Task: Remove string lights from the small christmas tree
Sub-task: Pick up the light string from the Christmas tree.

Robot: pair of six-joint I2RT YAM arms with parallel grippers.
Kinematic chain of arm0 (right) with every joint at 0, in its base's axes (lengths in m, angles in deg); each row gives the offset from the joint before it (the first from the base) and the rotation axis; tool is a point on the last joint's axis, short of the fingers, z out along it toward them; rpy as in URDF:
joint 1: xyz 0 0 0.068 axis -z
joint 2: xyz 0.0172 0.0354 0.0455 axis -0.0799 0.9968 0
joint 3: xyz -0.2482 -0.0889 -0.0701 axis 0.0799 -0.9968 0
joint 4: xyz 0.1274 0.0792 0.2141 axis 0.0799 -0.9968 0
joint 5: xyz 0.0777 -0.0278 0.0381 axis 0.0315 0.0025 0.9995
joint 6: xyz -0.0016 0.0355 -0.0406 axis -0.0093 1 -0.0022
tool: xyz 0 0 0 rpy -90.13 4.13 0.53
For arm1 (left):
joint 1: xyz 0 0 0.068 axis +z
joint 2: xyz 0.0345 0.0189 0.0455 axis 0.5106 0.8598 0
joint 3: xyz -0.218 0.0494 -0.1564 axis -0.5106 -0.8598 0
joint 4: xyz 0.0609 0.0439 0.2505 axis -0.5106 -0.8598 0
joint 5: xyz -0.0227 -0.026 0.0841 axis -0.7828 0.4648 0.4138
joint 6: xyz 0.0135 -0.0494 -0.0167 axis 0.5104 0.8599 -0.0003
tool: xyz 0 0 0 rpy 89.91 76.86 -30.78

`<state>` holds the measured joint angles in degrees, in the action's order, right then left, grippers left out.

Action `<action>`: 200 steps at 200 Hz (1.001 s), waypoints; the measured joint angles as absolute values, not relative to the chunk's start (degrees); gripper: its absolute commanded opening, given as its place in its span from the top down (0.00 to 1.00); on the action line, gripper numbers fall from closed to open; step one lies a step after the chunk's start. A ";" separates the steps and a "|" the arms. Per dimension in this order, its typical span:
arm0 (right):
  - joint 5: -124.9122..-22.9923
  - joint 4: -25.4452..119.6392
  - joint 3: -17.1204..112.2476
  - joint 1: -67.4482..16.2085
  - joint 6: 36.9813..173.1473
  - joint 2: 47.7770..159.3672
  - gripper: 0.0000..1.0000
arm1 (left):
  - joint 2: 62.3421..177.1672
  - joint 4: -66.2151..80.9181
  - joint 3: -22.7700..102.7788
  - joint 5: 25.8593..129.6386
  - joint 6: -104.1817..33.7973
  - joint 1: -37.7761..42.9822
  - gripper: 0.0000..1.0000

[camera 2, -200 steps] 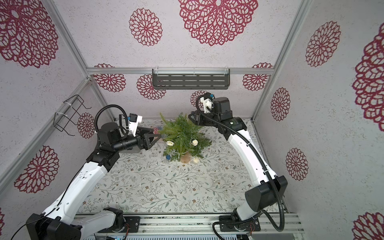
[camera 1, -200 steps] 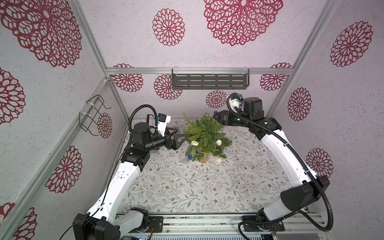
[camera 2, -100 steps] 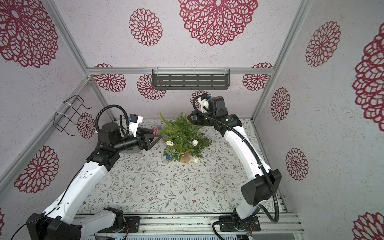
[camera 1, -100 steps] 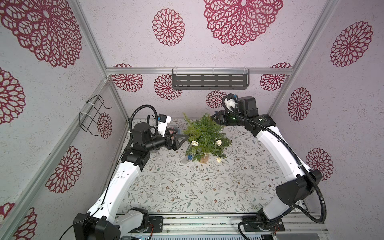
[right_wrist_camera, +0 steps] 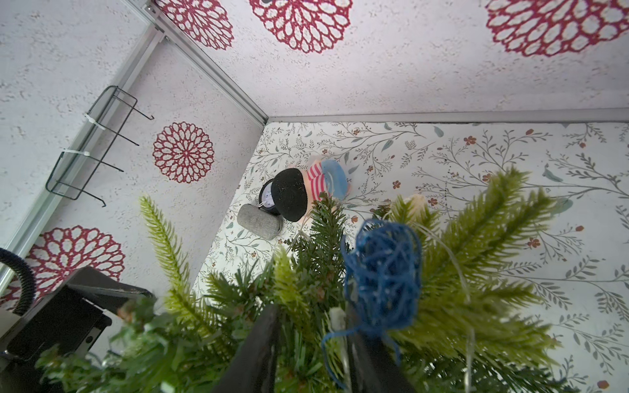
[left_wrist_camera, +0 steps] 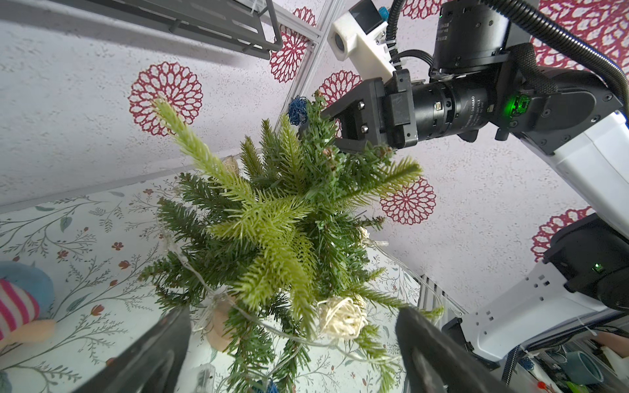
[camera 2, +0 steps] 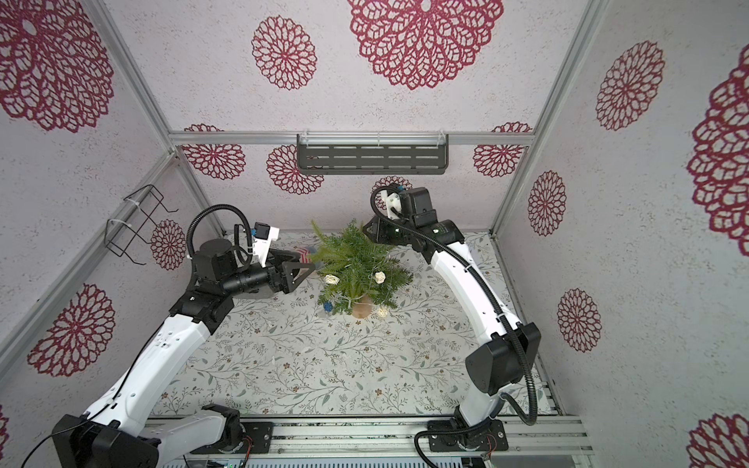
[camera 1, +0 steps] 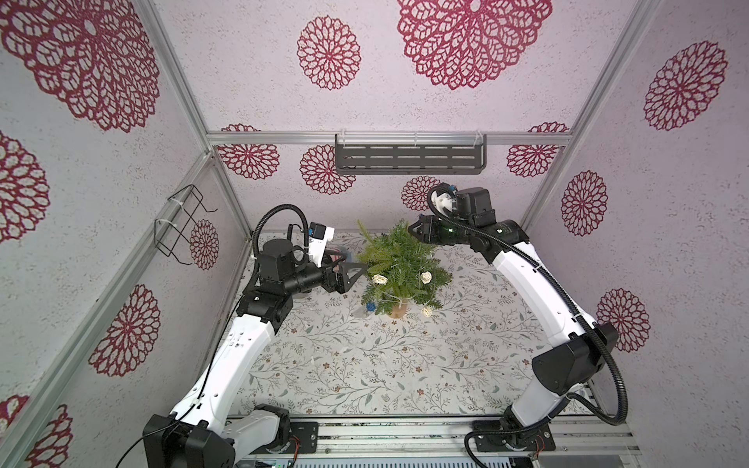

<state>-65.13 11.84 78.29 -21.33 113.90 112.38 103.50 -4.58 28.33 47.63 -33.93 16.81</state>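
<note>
The small christmas tree (camera 1: pixel 399 263) (camera 2: pixel 356 263) stands on its tan base (camera 1: pixel 399 310) at the back middle of the table. The string lights wind through it: cream balls (camera 1: pixel 379 278) (camera 2: pixel 379 277) (left_wrist_camera: pixel 342 318), a blue ball (right_wrist_camera: pixel 381 275) near the top, thin pale wire, and a clear battery box (left_wrist_camera: pixel 204 376) by the base. My left gripper (camera 1: pixel 356 263) (left_wrist_camera: pixel 292 316) is open at the tree's left side, with a cream ball and wire between its fingers but untouched. My right gripper (camera 1: pixel 415 231) (right_wrist_camera: pixel 311 316) has its narrowed jaws round the top twigs, beside the blue ball.
A striped plush toy (right_wrist_camera: pixel 323 182), a black round object (right_wrist_camera: pixel 289 194) and a grey cylinder (right_wrist_camera: pixel 260 221) lie in the back left corner behind the tree. A grey shelf (camera 1: pixel 409 158) hangs on the back wall. A wire rack (camera 1: pixel 180 227) hangs on the left wall.
My right arm has swung in toward the tree top and its jaws have narrowed. The left gripper has barely moved and stays wide open.
</note>
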 measured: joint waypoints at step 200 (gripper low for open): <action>-63.76 35.49 58.99 -21.50 121.83 102.56 0.95 | 103.50 -5.08 28.33 48.46 -33.95 16.81 0.03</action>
<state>-63.76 35.49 58.99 -21.50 121.83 102.56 103.50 -5.08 28.33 48.46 -33.95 16.81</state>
